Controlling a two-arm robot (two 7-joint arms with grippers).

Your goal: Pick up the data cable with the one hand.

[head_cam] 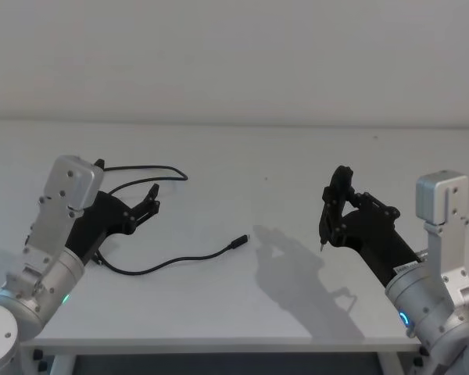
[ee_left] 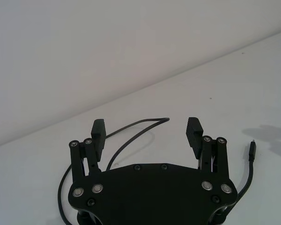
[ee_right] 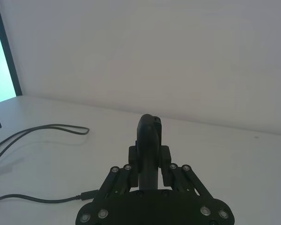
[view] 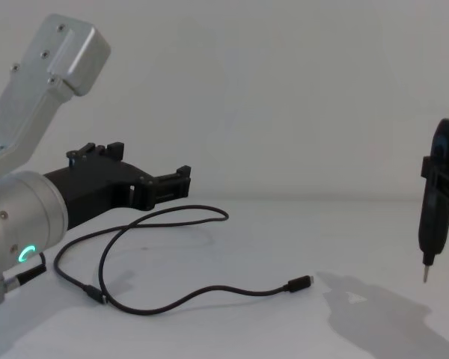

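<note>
Black blocky left gripper (head_cam: pixel 153 198) on a green-ringed silver wrist hovers with jaws wide apart, gripping nothing, over the far loop of the long thin black data cable (head_cam: pixel 180 262) — which lies curled on the white table's (head_cam: pixel 242 148) left half. The black right gripper, holding a slim-tipped black tool, is parked above the right side.

A plain white table (head_cam: pixel 258 148) with a matte top runs back to a pale wall, and its front edge shows in the head view. 1 thing lies on it – a thin black cable (head_cam: pixel 180 263), flat on the left half. The cable curves in 2 loose sweeps: a far one bending back near the middle (head_cam: pixel 184 177), and a near one ending in a small black plug (head_cam: pixel 240 241). Just right of that plug a grey shadow (head_cam: pixel 297 266) spreads across the top
</note>
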